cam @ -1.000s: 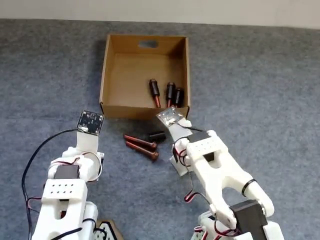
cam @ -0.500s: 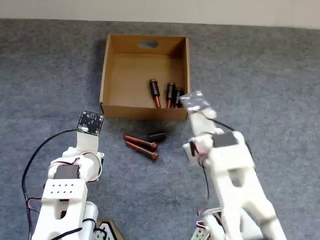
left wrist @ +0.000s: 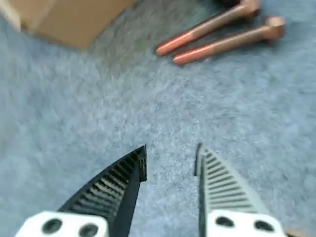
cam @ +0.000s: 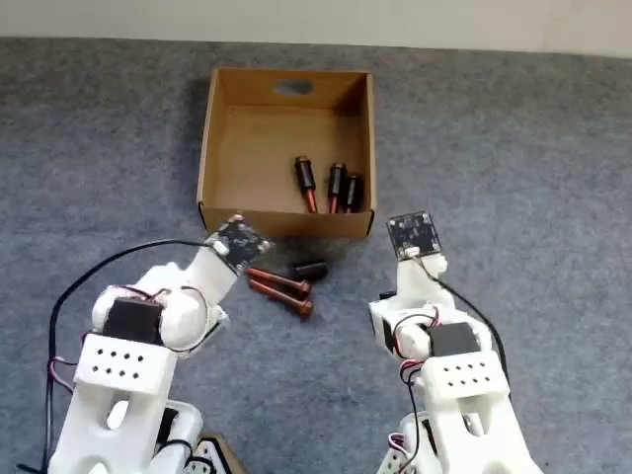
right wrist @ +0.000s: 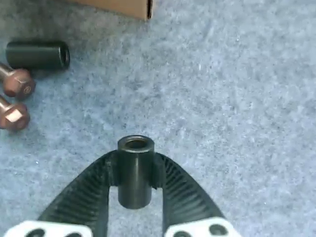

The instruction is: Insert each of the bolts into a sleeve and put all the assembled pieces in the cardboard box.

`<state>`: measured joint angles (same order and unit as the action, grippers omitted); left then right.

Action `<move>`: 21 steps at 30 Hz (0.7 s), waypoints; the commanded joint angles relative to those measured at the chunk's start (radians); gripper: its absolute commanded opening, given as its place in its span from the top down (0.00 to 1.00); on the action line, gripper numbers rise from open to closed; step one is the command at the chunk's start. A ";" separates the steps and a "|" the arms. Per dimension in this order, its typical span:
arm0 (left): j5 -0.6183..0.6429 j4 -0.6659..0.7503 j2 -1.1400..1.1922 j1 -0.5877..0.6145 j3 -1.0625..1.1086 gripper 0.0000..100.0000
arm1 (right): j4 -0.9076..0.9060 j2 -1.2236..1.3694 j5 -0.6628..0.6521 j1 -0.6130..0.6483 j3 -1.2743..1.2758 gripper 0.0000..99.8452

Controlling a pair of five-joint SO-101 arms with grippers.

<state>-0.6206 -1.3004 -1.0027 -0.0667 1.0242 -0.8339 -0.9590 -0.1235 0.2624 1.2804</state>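
Two copper bolts [cam: 279, 288] lie side by side on the grey carpet in front of the cardboard box [cam: 209, 138], with a loose black sleeve [cam: 311, 269] just beyond their heads. Three assembled pieces [cam: 331, 185] rest inside the box. My left gripper [left wrist: 171, 148] is open and empty above bare carpet, short of the bolts' [left wrist: 222, 34] tips. My right gripper [right wrist: 134, 160] is shut on a second black sleeve [right wrist: 134, 173], held with its bore facing forward, to the right of the loose sleeve [right wrist: 37, 54] and the bolt heads [right wrist: 15, 81].
The box's front wall [cam: 286, 219] stands close behind the bolts. The left arm [cam: 148, 326] and the right arm [cam: 434, 346] flank the parts. Open carpet spreads to the right of the box and in front of the right gripper.
The right arm has swung right. The left arm has swung right, toward the bolts.
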 commanded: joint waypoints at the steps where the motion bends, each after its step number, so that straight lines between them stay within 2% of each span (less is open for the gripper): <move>1: -0.038 -0.018 0.016 -0.101 -0.068 0.80 | 0.015 -0.021 0.009 -0.015 -0.002 0.99; 5: -0.046 -0.011 0.202 -0.163 -0.116 0.80 | 0.002 -0.021 0.009 -0.015 -0.002 0.99; 13: -0.046 0.035 0.564 -0.170 -0.317 0.80 | 0.001 -0.021 0.009 -0.015 0.001 0.99; 21: -0.046 0.249 0.676 -0.209 -0.317 0.80 | -0.050 -0.030 0.006 -0.125 0.002 0.99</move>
<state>-0.6605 -1.1009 -0.3429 -0.2309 0.7495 -0.8600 -0.9666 -0.1235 0.1826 1.2973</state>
